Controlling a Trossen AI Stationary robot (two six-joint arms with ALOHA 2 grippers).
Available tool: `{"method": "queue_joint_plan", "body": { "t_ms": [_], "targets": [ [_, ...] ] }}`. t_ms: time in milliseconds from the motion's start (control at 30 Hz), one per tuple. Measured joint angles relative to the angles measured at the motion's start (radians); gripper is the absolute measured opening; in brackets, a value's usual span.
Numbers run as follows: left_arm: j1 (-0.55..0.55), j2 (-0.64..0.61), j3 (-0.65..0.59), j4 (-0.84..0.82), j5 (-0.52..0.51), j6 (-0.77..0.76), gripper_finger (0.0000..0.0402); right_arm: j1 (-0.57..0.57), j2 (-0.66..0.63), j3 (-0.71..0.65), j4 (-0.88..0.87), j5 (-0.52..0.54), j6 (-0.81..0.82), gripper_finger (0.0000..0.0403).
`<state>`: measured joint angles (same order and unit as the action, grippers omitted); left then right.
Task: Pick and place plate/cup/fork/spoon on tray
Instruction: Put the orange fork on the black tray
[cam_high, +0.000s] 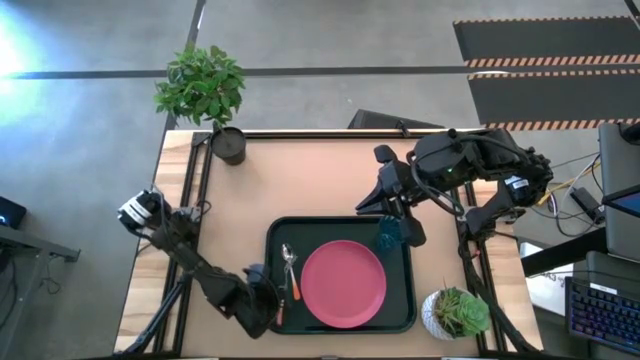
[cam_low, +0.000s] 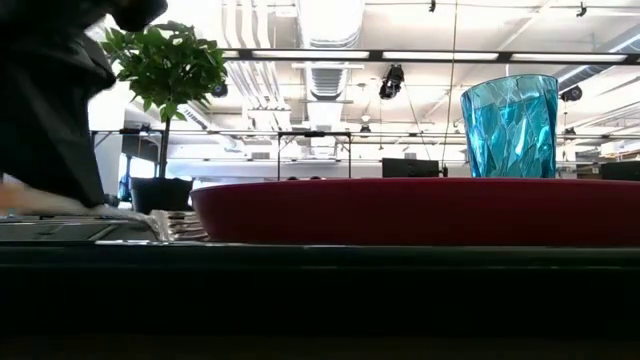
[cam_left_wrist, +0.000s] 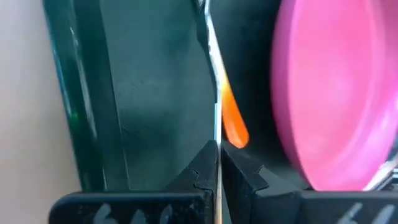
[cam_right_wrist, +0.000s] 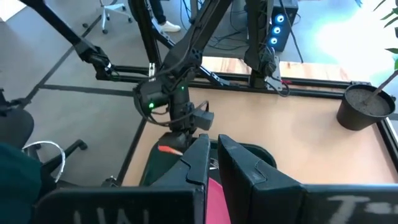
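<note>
Only my left wrist view shows what my left gripper (cam_left_wrist: 219, 163) has: its 2 fingers are pinched together on a thin silver shaft with an orange handle (cam_left_wrist: 234, 124) lying just past the tips. I cannot tell from there whether that utensil is the fork, since its head is hidden. From above, my left gripper (cam_high: 268, 303) sits at the left edge of the tray (cam_high: 281, 235), low on that side, held just above the tray.

The high view gives the layout the wrist view lacks. The tray holds the plate (cam_high: 343, 283) in its middle, the spoon (cam_high: 289, 262) just left of the plate with its bowl toward the far side, and the cup (cam_high: 388, 234) upright in the far right corner. My right gripper (cam_high: 402, 222) is up high, well clear of the cup; I cannot tell how far its fingers are spread there. In my right wrist view those fingers (cam_right_wrist: 200, 163) stand close together with a narrow gap and nothing between them.

The low view shows the cup (cam_low: 509, 125) standing clear behind the plate (cam_low: 420, 210), with silver utensil metal (cam_low: 175, 228) at the plate's left.

A potted plant (cam_high: 203, 88) stands at the table's far left corner, and a succulent (cam_high: 455, 312) near right.
</note>
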<state>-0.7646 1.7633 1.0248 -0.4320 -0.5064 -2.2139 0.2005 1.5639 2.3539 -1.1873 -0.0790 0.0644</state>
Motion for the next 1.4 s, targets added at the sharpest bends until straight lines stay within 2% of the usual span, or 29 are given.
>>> {"method": "queue_joint_plan", "body": {
  "t_ms": [267, 567, 800, 1067, 1400],
  "targets": [
    [0.031, 0.072, -0.008, 0.022, -0.008, 0.002, 0.0000, 0.000, 0.000, -0.001, 0.000, 0.000, 0.025, 0.0022],
    [0.044, 0.080, -0.033, 0.030, -0.009, 0.001, 0.0000, 0.000, 0.000, -0.001, -0.005, -0.001, 0.051, 0.0022],
    [0.065, 0.081, -0.105, 0.073, -0.021, -0.006, 0.0000, 0.000, 0.000, -0.001, -0.005, -0.003, 0.049, 0.0022],
    [0.099, 0.081, -0.143, 0.098, -0.085, -0.005, 0.0000, 0.000, 0.000, -0.002, -0.006, -0.003, 0.057, 0.0022],
    [0.104, -0.005, -0.142, 0.064, -0.066, 0.078, 0.0000, 0.000, 0.000, -0.002, -0.020, -0.003, 0.069, 0.0022]
  ]
}}
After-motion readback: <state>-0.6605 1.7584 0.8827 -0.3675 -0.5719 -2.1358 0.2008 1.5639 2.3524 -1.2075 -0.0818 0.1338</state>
